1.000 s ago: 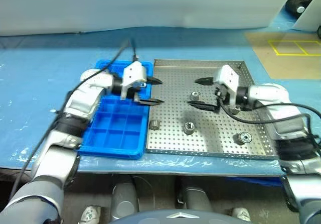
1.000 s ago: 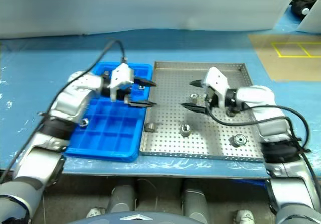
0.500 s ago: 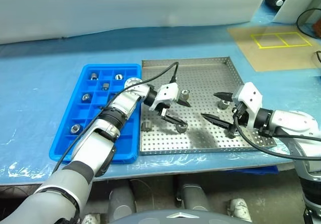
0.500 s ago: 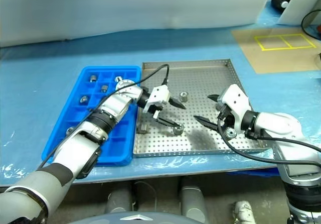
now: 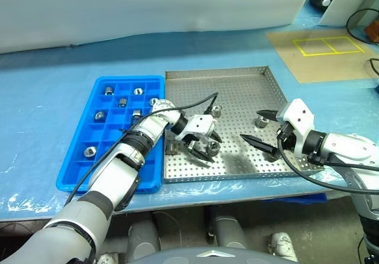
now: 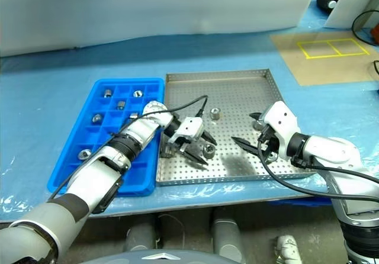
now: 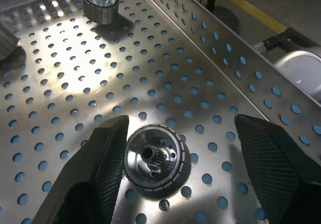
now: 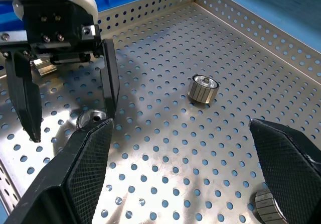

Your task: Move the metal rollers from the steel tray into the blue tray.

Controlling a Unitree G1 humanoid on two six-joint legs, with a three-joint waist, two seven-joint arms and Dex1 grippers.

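- Left eye view is showing a blue-covered table [image 5: 47,98] with two trays lying side by side, their long edges touching.
- The blue tray [image 5: 77,172] is sitting on the robot's left, with rollers resting singly in several of its square compartments, such as one [image 5: 89,151] near the front.
- The steel tray [image 5: 237,77] is sitting on the right, its floor dotted with small holes.
- The left gripper [image 5: 208,148] is reaching across the blue tray into the steel tray, its jaws standing open around a roller [image 7: 156,157] that is lying flat on the floor.
- In the left wrist view, one finger [image 7: 103,158] is sitting just beside that roller, while the other is standing apart from it.
- The right gripper [image 5: 261,128] is hovering over the right part of the steel tray, jaws spread wide and gripping nothing.
- Other rollers are lying loose in the steel tray: one [image 5: 217,110] near the middle, two [image 5: 261,121] near the right gripper, and one [image 5: 172,148] by the edge next to the blue tray.
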